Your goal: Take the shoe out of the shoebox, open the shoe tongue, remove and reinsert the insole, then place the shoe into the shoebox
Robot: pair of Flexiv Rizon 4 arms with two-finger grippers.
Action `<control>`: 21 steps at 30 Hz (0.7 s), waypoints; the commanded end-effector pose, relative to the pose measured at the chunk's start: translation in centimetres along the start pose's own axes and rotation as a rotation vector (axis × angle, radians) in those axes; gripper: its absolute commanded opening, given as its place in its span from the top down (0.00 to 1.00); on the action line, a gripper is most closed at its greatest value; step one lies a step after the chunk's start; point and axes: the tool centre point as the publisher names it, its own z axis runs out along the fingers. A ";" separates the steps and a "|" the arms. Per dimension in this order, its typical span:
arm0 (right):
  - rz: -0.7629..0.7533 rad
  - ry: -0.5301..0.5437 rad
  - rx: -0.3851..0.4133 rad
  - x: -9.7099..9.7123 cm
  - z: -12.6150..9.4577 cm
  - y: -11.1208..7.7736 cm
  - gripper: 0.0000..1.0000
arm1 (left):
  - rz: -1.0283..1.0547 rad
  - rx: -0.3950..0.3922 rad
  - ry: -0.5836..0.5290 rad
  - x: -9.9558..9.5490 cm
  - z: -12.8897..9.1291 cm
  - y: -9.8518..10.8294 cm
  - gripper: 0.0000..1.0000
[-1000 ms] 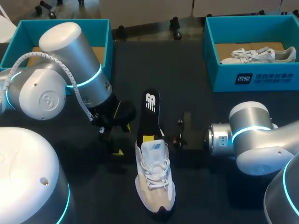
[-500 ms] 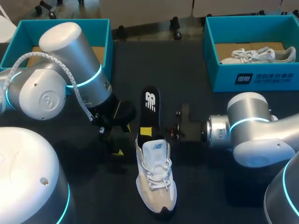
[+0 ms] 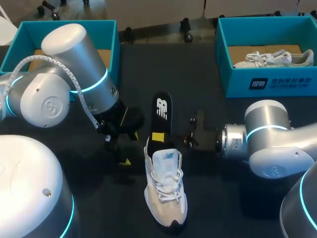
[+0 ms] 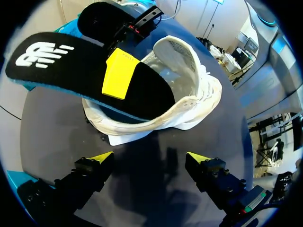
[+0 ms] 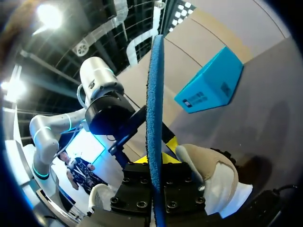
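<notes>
Shoe (image 3: 166, 193), white with white laces, lies on the dark counter (image 3: 208, 104) near the middle, outside both boxes, with its toe toward the robot and its heel opening toward the far side. Its tongue (image 4: 177, 52) stands up off the opening. A black insole (image 3: 161, 111) with a white logo sits partly in the shoe: one end goes down into the opening, and the rest sticks out over the heel collar, pointing away from the robot. The right arm comes in from the right, and the right pincer (image 3: 158, 138) is closed on the insole just above the heel. One yellow fingertip (image 4: 120, 73) lies flat on the insole's top face. In the right wrist view the insole runs edge-on straight out from between the fingers. The left arm comes in from the left. The left pincer (image 4: 149, 161) is open with its two yellow tips spread wide, holding nothing. It hovers over bare counter just beside the shoe's heel without touching the shoe. A teal shoebox (image 3: 257, 82) at the far right holds a second white shoe (image 3: 272, 58). Another teal box (image 3: 113, 34) stands at the far left, partly hidden by the left arm.
</notes>
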 end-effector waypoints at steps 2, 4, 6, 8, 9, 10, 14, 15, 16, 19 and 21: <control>0.020 0.029 0.027 -0.8 0.0 -0.6 1.00 | 0.000 -0.002 0.000 0.0 -0.1 0.0 0.00; 0.032 0.030 0.036 -0.8 0.0 -1.1 1.00 | 0.000 -0.002 0.000 0.0 -0.1 0.0 0.00; 0.044 0.026 0.040 -0.8 0.1 -1.6 1.00 | 0.000 -0.002 0.000 0.0 -0.1 0.0 0.00; 0.053 0.029 0.044 -0.8 0.1 -2.2 1.00 | 0.000 -0.002 0.000 0.0 -0.1 0.0 0.00; 0.057 0.030 0.044 -0.8 0.1 -2.5 1.00 | 0.000 -0.002 0.000 0.0 -0.1 0.0 0.00; 0.061 0.031 0.045 -0.7 0.1 -2.7 1.00 | 0.000 -0.002 0.000 0.0 -0.1 0.0 0.00; 0.084 0.031 0.054 -0.8 0.4 -3.7 1.00 | 0.000 -0.002 0.000 0.0 -0.1 0.0 0.00; 0.089 0.032 0.052 -0.8 0.5 -3.8 1.00 | 0.000 -0.002 0.000 0.0 -0.1 0.0 0.00; 0.092 0.034 0.051 -0.9 0.5 -4.0 1.00 | 0.000 -0.002 0.000 0.0 -0.1 0.0 0.00; 0.101 0.039 0.048 -1.0 0.5 -4.3 1.00 | 0.000 -0.002 0.000 0.0 -0.1 0.0 0.00; 0.098 0.039 0.049 -0.9 0.6 -4.2 1.00 | 0.000 -0.002 0.000 0.0 -0.1 0.0 0.00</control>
